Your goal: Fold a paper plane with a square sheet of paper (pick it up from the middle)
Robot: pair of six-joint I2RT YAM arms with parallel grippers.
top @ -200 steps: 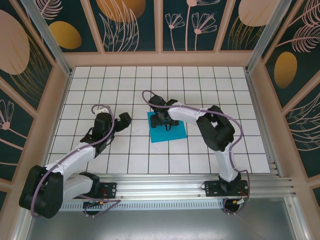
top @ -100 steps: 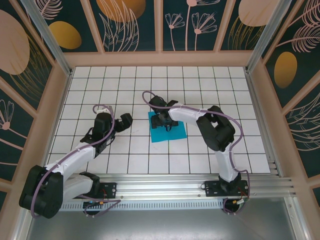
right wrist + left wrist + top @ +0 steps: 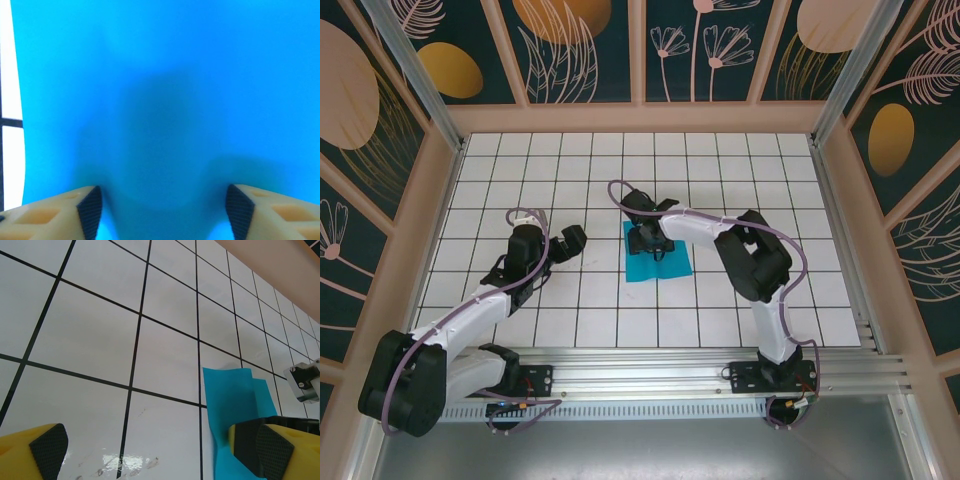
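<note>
The right gripper sits on the middle of the blue paper on the surface. Its fingers, still apart, are closing, and the paper has bunched narrower. The pick-up is starting. The left gripper waits wide apart.

Flat on the worktop, near its middle: sheet of paper. Directly over the far half of the sheet, tips down at its surface: right pincer. Left of the sheet and apart from it, above bare worktop, facing the sheet: left pincer. Behind all of these, the back wall.
</note>
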